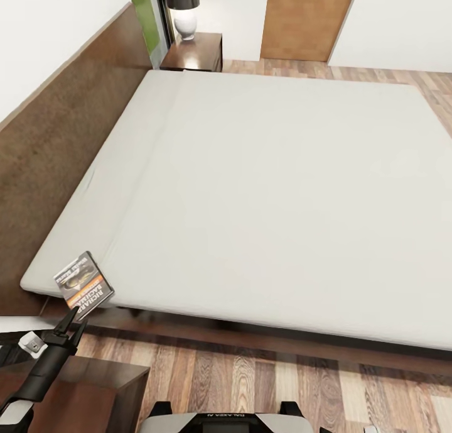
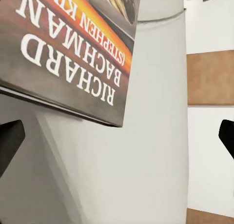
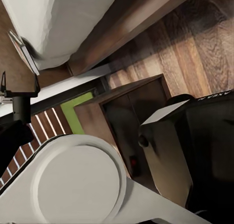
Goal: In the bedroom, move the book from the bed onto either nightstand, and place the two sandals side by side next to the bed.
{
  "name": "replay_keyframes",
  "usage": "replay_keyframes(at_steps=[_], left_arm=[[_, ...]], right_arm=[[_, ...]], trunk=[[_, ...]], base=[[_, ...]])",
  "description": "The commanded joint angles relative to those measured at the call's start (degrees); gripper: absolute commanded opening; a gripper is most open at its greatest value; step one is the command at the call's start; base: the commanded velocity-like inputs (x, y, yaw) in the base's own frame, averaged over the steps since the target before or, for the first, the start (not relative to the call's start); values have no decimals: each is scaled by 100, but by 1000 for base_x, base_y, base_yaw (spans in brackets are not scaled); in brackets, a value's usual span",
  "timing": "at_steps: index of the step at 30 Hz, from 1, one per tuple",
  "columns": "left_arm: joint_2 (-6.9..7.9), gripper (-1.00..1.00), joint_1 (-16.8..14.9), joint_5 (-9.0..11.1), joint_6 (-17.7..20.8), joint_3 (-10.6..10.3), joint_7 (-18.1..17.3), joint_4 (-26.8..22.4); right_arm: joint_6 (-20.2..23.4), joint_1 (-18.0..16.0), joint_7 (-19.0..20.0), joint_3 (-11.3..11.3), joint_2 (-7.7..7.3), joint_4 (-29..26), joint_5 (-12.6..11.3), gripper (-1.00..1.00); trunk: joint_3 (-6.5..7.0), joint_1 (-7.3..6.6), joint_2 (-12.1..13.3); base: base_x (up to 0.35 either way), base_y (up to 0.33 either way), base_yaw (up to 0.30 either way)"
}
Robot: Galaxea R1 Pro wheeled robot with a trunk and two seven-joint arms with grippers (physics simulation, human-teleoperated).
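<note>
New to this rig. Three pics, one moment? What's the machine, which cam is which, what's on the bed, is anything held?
Yes, one moment, three cameras, all simulator renders. The machine is a wheeled robot with two arms, each ending in a two-finger gripper.

The head view looks down from the robot's head over the bed: a bare pale mattress on a dark wood frame. A paperback, the book, lies at the mattress's near corner by the headboard, partly overhanging the edge. A nightstand with a lamp stands at the far end, and another nightstand sits beside the robot.

The left wrist view looks along the left gripper: its dark fingertips are spread at both edges, the book close ahead. Nothing is held; the left gripper sits just short of the book.

The right wrist view looks past the robot's own body toward the floor and bed corner; I can't judge the right gripper.
</note>
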Motion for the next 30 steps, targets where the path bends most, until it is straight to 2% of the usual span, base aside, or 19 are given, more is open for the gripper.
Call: replay_keyframes(at_steps=[1,7,17,28,30], left_arm=[[0,100,-2,11,60,10,-17,2],[0,100,-3,10,60,10,-17,2],[0,100,-3,12,60,10,-17,2],[0,100,-1,13,60,10,-17,2],[0,100,-1,9,60,10,-17,2]], right_arm=[[54,-2,2,26,-7,1,-60,100],[55,-4,2,26,-7,1,-60,100],[57,-3,2,26,-7,1,-60,100],[57,-4,2,26,-7,1,-60,100],[55,-2,2,26,-7,1,-60,100]], trunk=[[-3,1,-3],[-3,1,-3],[-183,220,-404],[-183,220,-404],[-219,264,-484]], base=[[0,0,0],[0,0,0],[0,0,0],[0,0,0],[0,0,0]])
